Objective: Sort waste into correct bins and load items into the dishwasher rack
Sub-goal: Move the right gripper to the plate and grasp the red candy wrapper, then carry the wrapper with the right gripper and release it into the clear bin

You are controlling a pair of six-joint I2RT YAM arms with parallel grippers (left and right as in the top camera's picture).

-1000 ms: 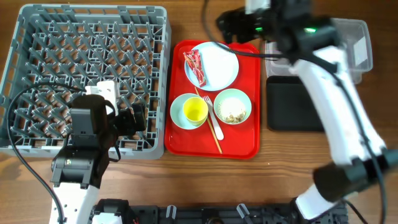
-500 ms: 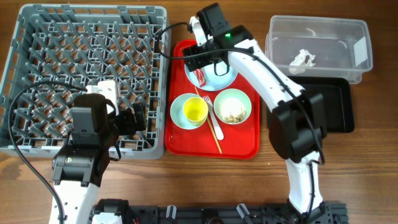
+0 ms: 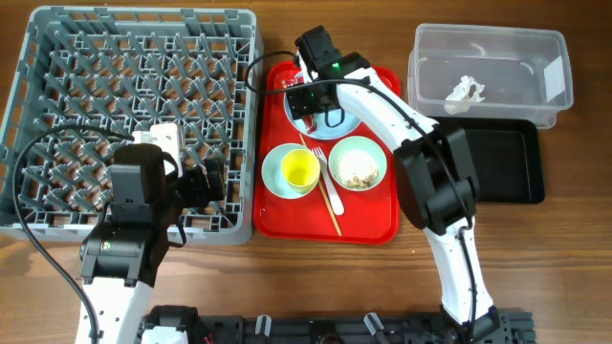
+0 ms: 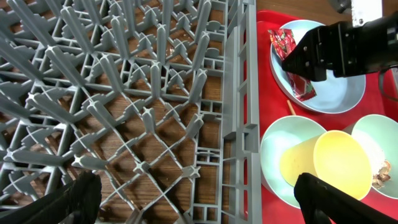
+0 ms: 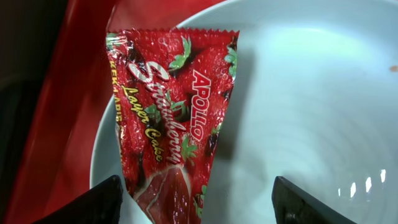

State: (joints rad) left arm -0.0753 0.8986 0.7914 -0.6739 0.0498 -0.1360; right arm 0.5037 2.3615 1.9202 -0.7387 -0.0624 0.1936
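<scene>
The red snack wrapper [image 5: 168,124] lies on the left of the white plate [image 5: 298,93] on the red tray. My right gripper [image 5: 196,199] is open, low over the plate [image 3: 346,122], its fingers either side of the wrapper's lower end; it also shows in the overhead view [image 3: 308,96]. My left gripper [image 4: 199,199] is open and empty over the front right edge of the grey dishwasher rack [image 3: 134,115]. The yellow cup [image 3: 299,169] sits in one blue-green bowl [image 3: 275,182]. The other bowl [image 3: 375,153] holds beige food scraps [image 3: 359,174]. The white fork [image 3: 321,167] lies between the two bowls. The crumpled napkin [image 3: 466,91] lies in the clear tub [image 3: 478,34].
The red serving tray [image 3: 373,220] stands right of the rack. A thin wooden stick [image 3: 330,212] lies on it by the fork. The black tray [image 3: 507,162] sits in front of the clear tub, partly behind my right arm.
My right arm has swung from over the clear tub left to the plate and come down over the wrapper. The napkin now shows in the tub. The left arm has not moved.
</scene>
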